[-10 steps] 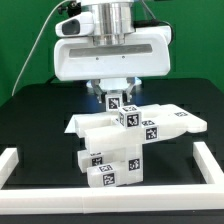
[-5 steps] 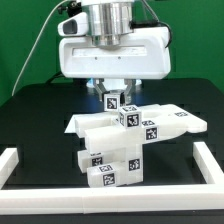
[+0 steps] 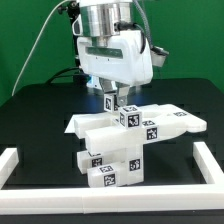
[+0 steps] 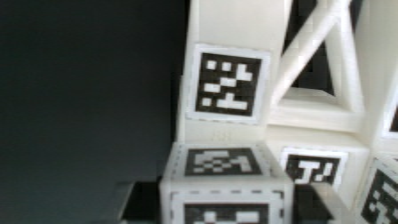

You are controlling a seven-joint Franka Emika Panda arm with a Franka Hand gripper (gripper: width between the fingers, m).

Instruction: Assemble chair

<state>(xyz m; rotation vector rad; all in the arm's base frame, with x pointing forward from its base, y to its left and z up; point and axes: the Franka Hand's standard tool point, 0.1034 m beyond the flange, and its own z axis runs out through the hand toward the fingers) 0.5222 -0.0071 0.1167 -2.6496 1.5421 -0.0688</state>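
Observation:
The chair (image 3: pixel 125 140) is a stack of matte white tagged slabs and blocks standing mid-table in the exterior view. A small upright white tagged block (image 3: pixel 112 101) sticks up from its top. My gripper (image 3: pixel 113 97) comes straight down on that block and is shut on it. The hand above it is turned at an angle. In the wrist view the tagged block (image 4: pixel 222 190) sits between my gripper's (image 4: pixel 222 208) dark jaws. A white tagged chair part (image 4: pixel 231 85) with slanted struts lies beyond it.
A white rail (image 3: pixel 18 160) edges the black table (image 3: pixel 40 120) on the exterior view's left, right and front. The arm's cable (image 3: pixel 35 50) hangs at the exterior view's left. A green wall is behind.
The hand has rotated about its vertical axis while staying over the upright block. It now shows narrower and angled. The chair stack has not shifted.

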